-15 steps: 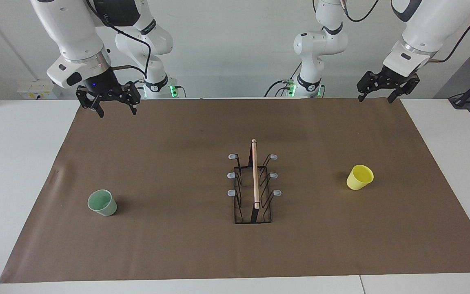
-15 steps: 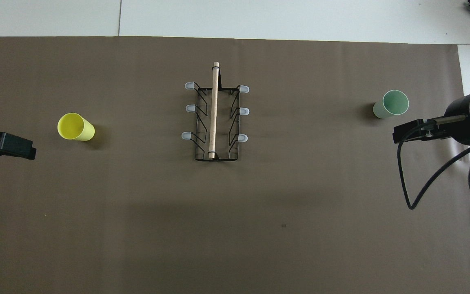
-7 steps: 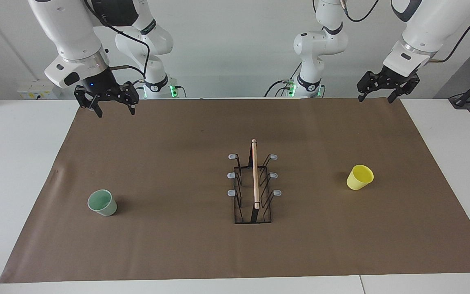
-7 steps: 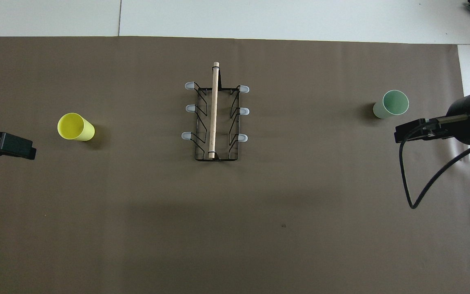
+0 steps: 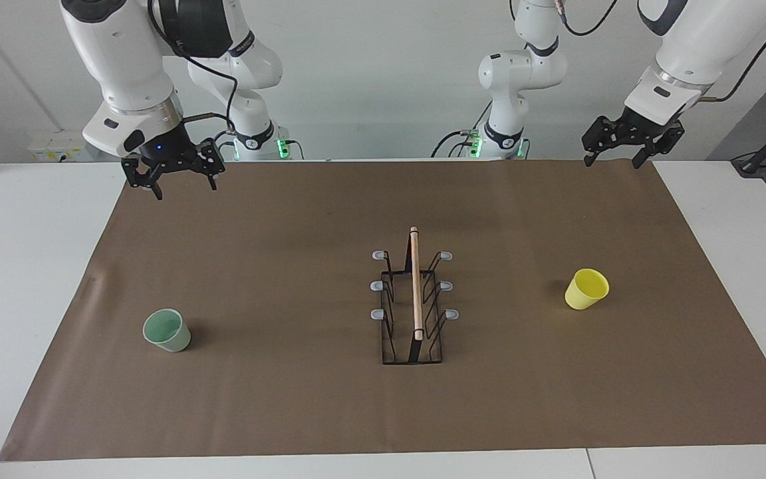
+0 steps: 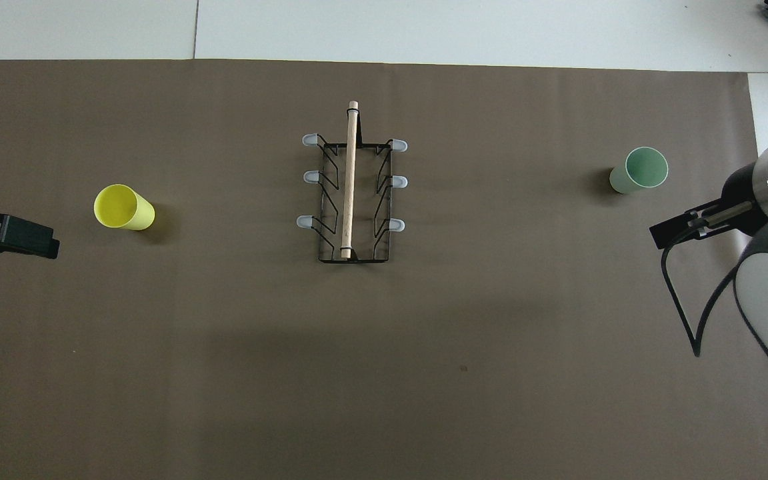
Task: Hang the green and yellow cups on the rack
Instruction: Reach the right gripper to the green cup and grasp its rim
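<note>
Two empty grippers' jaws wide in facing view point(image 5: 175, 187) point(image 5: 611, 159), fingertips unseen overhead

Overhead view: the left pincer point(image 6: 7, 235) is cut off by the frame edge — a black block shows, its fingers seen from above. The right pincer juts out from its own wrist and arm, themselves cropped at the edge. The brown mat point(image 6: 224, 367) on the surface runs off the bottom edge.
</note>
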You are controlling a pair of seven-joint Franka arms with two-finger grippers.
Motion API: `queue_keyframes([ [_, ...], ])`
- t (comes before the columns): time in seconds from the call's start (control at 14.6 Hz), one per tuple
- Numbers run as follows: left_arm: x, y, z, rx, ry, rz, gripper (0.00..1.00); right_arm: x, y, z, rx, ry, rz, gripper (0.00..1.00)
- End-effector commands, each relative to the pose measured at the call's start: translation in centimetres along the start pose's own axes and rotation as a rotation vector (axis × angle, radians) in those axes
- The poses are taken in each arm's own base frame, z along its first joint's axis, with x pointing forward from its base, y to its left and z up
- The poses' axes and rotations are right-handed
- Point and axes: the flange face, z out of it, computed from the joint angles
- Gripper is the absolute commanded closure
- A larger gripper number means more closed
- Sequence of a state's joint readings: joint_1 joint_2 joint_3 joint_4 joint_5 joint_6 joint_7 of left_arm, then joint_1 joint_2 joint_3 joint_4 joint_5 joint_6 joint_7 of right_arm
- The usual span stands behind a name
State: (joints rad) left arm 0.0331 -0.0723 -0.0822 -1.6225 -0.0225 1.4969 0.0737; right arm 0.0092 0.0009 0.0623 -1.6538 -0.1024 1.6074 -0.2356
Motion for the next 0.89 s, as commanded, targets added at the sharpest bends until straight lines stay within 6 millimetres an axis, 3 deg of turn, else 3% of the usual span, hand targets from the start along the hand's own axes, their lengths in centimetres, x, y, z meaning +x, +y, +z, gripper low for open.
queue_keyframes([
  [0.0,0.1,-0.4,0.0,0.005,0.028,0.0,0.0,1.2,0.1,2.5,-0.109,-0.059,-0.086,0.0],
  [0.14,0.0,-1.1,0.9,-0.019,0.034,-0.028,0.0,1.9,-0.2,3.5,-0.177,-0.105,-0.201,0.0],
  [0.34,0.3,-3.0,2.3,-0.036,-0.033,-0.076,0.0,4.1,-0.2,7.0,-0.286,-0.199,-0.423,0.0],
  [0.48,2.8,-5.7,4.6,-0.054,-0.129,-0.114,0.0,5.6,-0.7,9.5,-0.352,-0.258,-0.55,0.0],
  [0.55,5.1,-6.9,6.5,-0.06,-0.195,-0.126,0.0,6.2,-1.8,11.0,-0.388,-0.293,-0.615,0.0],
  [0.69,8.5,-11.1,8.1,-0.057,-0.221,-0.193,0.0,6.4,-2.7,14.0,-0.474,-0.321,-0.739,0.0],
  [0.82,10.0,-14.1,10.8,-0.039,-0.25,-0.242,0.0,6.6,-3.9,15.6,-0.595,-0.374,-0.884,0.0],
])
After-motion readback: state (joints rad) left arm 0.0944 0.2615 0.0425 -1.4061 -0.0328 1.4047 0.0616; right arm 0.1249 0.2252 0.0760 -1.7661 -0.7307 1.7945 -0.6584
